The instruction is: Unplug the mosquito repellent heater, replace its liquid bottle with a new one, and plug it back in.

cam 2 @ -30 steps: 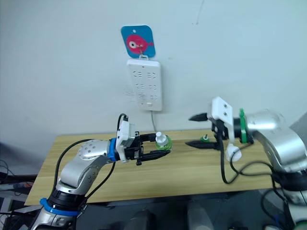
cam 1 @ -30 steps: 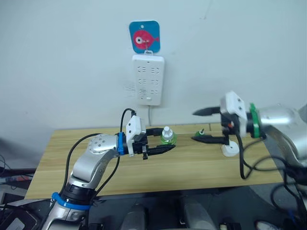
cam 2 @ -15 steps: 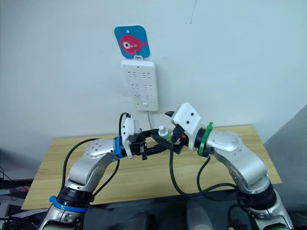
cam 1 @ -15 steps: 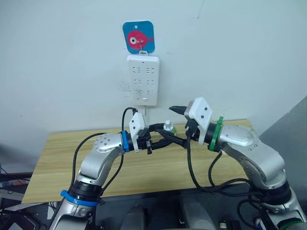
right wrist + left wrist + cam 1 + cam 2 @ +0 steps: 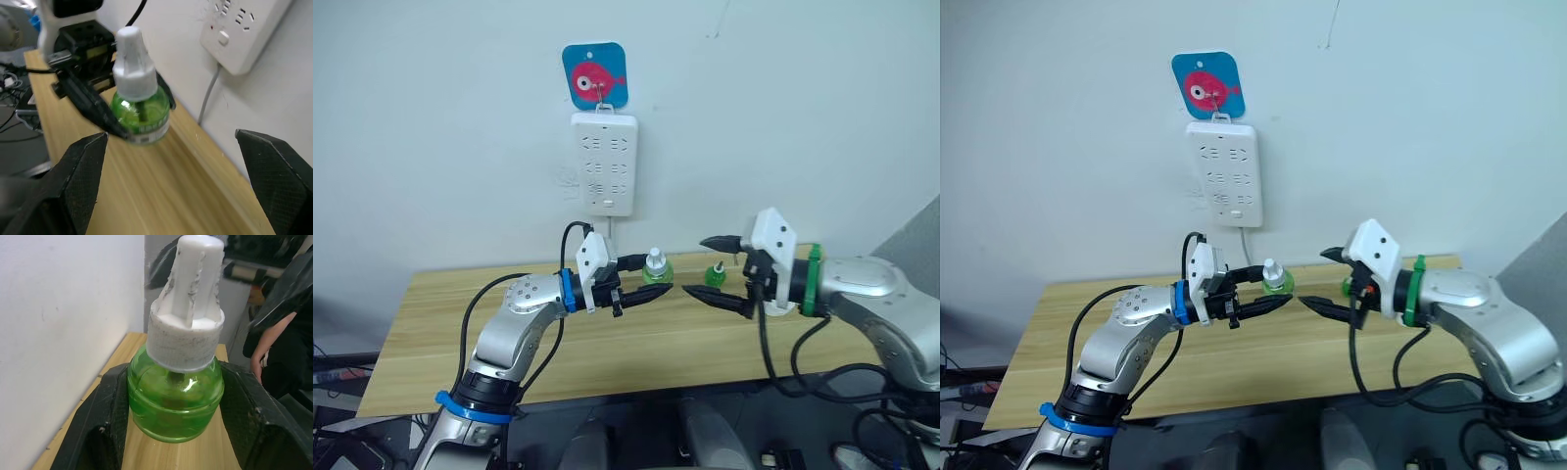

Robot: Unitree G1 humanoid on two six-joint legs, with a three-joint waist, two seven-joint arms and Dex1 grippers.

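My left gripper is shut on the new one, a small green bottle with a whitish cap, at the back of the wooden table. In the left wrist view its black fingers press both sides of that bottle. To the right, my right gripper stands wide open and empty, its tips pointing at the capped bottle. The bare-necked green liquid bottle stands just behind the right gripper. The white heater lies on the table, mostly hidden behind my right wrist.
A white power strip hangs on the wall under a blue fish hook, its cord dropping behind the table. A person in dark clothes stands off to the side. Black cables loop under both arms.
My right gripper has drawn back to the right, away from the capped bottle it was nearly touching half a second ago. The left gripper still holds that bottle in the same place.
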